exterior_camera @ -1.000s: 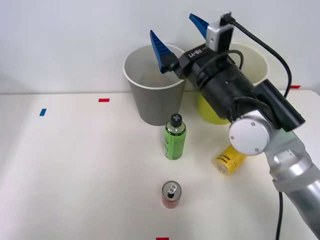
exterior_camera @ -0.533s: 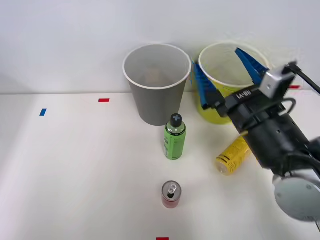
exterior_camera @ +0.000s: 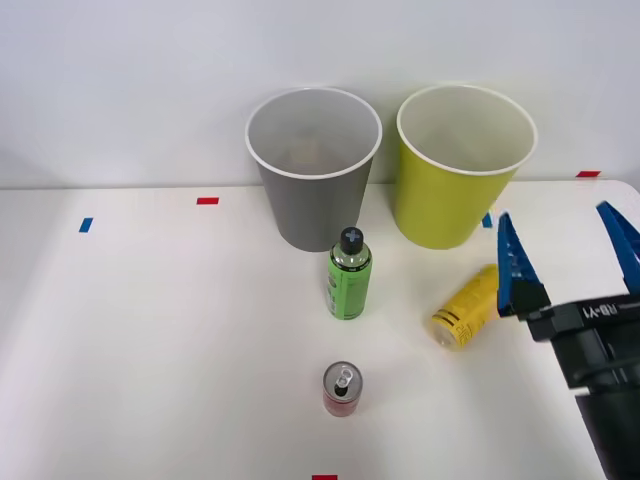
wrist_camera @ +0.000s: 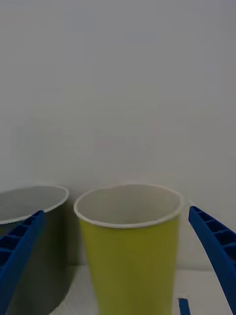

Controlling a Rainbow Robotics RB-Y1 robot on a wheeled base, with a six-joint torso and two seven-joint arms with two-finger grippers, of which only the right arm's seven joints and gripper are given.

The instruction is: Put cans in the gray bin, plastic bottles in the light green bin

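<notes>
right gripper spread wide beside the bottles

right gripper [exterior_camera: 567,250], blue ribbed fingers apart and holding nothing, hangs near the tipped yellow black-print bottle [exterior_camera: 466,307]. bright green black-capped bottle [exterior_camera: 348,274] stands before the tall gray white-rimmed bin [exterior_camera: 314,170]. lime white-rimmed bin [exterior_camera: 458,170] stands beside it. short red can [exterior_camera: 342,389] stands nearer the front.

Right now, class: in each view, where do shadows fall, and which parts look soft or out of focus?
Front view: soft, even light; faint shadows sit beside the upright green plastic bottle and the short red can. Right wrist view: the blue ribbed claw is blurred at the corners, and the lime round bin looks soft.
</notes>
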